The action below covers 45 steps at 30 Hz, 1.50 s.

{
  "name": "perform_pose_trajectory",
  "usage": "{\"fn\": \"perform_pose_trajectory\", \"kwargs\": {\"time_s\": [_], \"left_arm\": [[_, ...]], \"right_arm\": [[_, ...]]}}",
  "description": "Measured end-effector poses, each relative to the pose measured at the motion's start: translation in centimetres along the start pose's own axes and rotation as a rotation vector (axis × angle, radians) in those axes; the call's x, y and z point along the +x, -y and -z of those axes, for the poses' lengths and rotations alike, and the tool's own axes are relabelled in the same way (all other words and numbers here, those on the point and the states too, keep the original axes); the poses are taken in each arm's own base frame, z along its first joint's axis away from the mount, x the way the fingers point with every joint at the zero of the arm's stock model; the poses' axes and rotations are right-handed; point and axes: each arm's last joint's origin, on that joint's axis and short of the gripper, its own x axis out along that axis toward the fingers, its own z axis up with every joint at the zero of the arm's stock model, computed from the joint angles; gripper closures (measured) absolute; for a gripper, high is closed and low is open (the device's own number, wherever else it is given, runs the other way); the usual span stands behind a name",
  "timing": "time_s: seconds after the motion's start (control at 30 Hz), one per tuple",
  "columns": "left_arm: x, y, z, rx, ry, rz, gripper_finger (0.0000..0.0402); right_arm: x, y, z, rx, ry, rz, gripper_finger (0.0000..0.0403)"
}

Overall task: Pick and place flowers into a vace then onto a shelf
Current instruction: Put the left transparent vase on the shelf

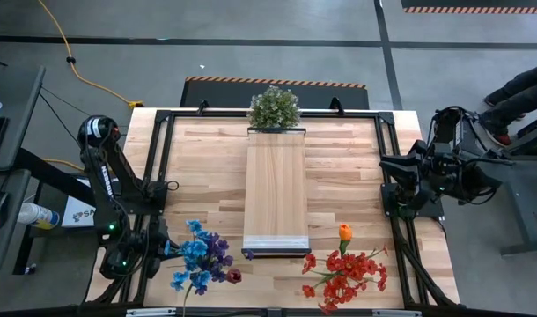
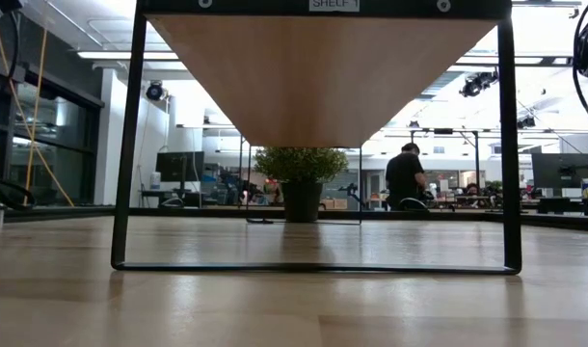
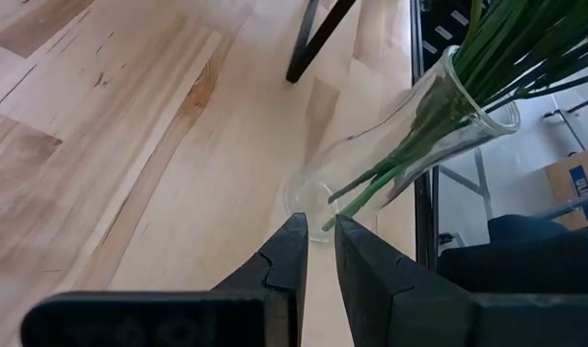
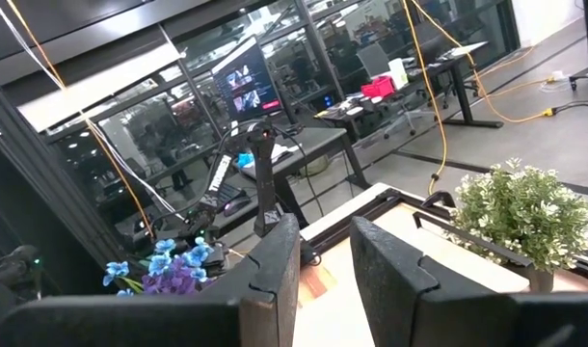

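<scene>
Your left tool, fingers narrowly parted and gripping nothing, pointed at the glass vase of flowers at its twelve o'clock.

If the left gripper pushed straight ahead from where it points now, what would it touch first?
Most likely the clear glass vase holding green flower stems: its base sits just past the left gripper, whose narrowly parted fingers hold nothing. Depth is unclear, so it might meet the tabletop first.
</scene>
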Motion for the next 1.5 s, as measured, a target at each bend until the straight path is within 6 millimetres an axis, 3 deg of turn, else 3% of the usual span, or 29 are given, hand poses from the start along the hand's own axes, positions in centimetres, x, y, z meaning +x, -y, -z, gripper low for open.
{"fn": "perform_pose_trajectory", "kwargs": {"time_s": [0.2,0.53,0.7,1.07,1.37,1.5], "left_arm": [[0.4,0.4,0.5,-0.015,0.008,0.01,0.0298],[1.3,0.6,1.4,-0.043,0.06,0.006,0.0186],[1.2,1.4,1.3,-0.019,0.108,0.054,0.0155],[1.2,2.2,1.3,0.026,0.12,0.106,0.0141],[3.6,2.6,0.9,0.082,0.063,0.076,0.014],[3.7,2.6,0.8,0.105,0.047,0.071,0.014]], "right_arm": [[0.0,-0.2,0.0,0.0,-0.016,-0.049,0.0315],[0.0,-0.2,0.0,0.005,-0.015,-0.051,0.0315],[0.0,-0.2,0.0,0.005,-0.015,-0.051,0.0315],[0.0,-0.2,-0.2,0.023,-0.013,-0.052,0.0315],[0.0,-0.2,-0.2,0.03,-0.012,-0.052,0.0315],[0.0,-0.3,-0.3,0.038,-0.013,-0.06,0.0315]]}}
